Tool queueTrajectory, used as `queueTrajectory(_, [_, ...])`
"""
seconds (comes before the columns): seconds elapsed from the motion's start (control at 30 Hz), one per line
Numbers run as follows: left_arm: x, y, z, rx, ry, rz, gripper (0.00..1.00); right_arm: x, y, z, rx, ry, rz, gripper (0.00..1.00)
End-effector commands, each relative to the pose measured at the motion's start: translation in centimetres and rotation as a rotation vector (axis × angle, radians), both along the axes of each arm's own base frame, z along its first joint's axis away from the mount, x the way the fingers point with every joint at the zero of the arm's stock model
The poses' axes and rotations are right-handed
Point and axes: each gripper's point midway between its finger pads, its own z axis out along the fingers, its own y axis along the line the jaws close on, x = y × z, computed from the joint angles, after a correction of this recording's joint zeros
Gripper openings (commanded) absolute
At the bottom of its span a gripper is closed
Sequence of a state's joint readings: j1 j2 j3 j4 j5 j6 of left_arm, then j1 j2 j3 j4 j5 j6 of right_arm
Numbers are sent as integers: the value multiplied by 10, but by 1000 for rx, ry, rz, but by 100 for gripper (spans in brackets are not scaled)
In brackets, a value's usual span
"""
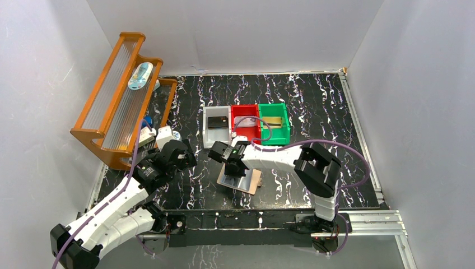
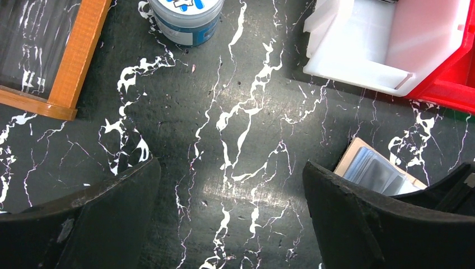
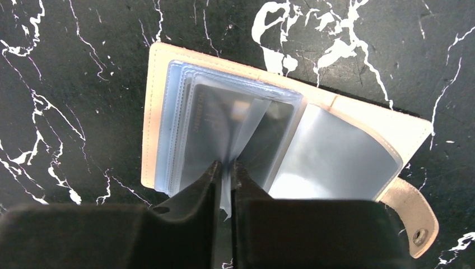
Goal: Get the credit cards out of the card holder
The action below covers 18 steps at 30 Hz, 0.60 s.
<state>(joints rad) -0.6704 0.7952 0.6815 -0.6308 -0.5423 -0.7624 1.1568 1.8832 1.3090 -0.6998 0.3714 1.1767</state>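
The card holder (image 1: 254, 181) lies open on the black marbled table, tan cover down, with its strap tab (image 3: 411, 210) at the lower right. Its pale blue pockets (image 3: 330, 151) fan out, and a dark card (image 3: 210, 120) shows inside the left stack. My right gripper (image 3: 225, 165) is down on it, jaws shut on one thin clear pocket leaf, which stands up between the fingers. My left gripper (image 2: 229, 165) hovers open over bare table just left of the card holder (image 2: 372, 168), holding nothing. A dark card (image 1: 217, 120) lies in the grey bin and a gold card (image 1: 273, 121) in the green bin.
Grey (image 1: 208, 137), red (image 1: 246, 133) and green (image 1: 284, 131) bins stand in a row behind the card holder. A wooden rack (image 1: 120, 95) fills the far left, with a blue-labelled jar (image 2: 185, 17) near its foot. A purple cable loops over the right arm.
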Motion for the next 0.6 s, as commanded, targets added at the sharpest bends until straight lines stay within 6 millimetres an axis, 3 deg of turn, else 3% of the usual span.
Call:
queueTrajectory(0.0, [-1, 7, -2, 20, 2, 25, 98, -5, -12, -13, -16, 29, -26, 12])
queueTrajectory(0.17, [-1, 0, -5, 7, 22, 1, 98, -3, -10, -9, 9, 18, -7, 0])
queueTrajectory(0.27, [1, -12, -7, -16, 39, -50, 98, -1, -3, -3, 60, 2, 18, 0])
queueTrajectory(0.5, [3, -47, -17, -83, 97, -191, 98, 8, 21, 28, 283, -32, 59, 0])
queueTrajectory(0.53, [4, -66, -20, -128, 116, -273, 98, 9, 20, 33, 361, -30, 50, 0])
queueTrajectory(0.57, [4, -72, -22, -137, 126, -298, 98, 10, 20, 36, 392, -33, 45, 0])
